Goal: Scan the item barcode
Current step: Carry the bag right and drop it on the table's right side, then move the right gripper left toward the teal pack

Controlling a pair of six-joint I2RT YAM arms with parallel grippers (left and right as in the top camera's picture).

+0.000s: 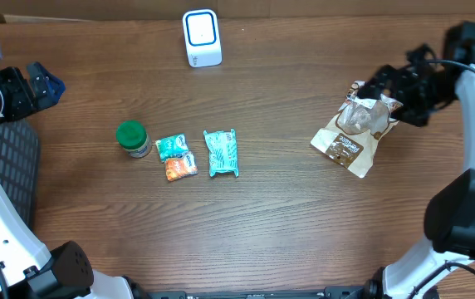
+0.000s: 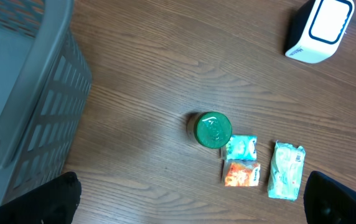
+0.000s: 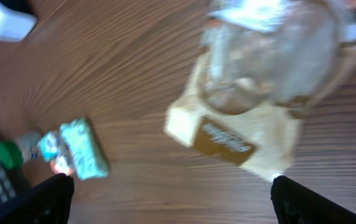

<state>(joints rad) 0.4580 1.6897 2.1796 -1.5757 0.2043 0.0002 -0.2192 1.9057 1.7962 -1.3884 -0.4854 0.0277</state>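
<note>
A cream-and-brown snack bag (image 1: 347, 137) with a clear, crinkled window lies flat on the desk, its top end under the wide-spread right gripper (image 1: 380, 90). The white scanner (image 1: 202, 37), blue-ringed on its face, stands well to that gripper's left.

I'm seeing a wooden table (image 1: 287, 224), brown, strong grain, fairly matt. The scanner (image 1: 201, 37) looks like smooth white plastic with a slight gloss. The bag (image 1: 355, 129) has crinkly clear film up top and matt tan paper-like stock below. Teal packet (image 1: 221, 153): shiny, wrinkled film. Jar (image 1: 132, 138) lid, smooth green plastic. Basket (image 2: 35, 93), matt grey plastic lattice.
</note>
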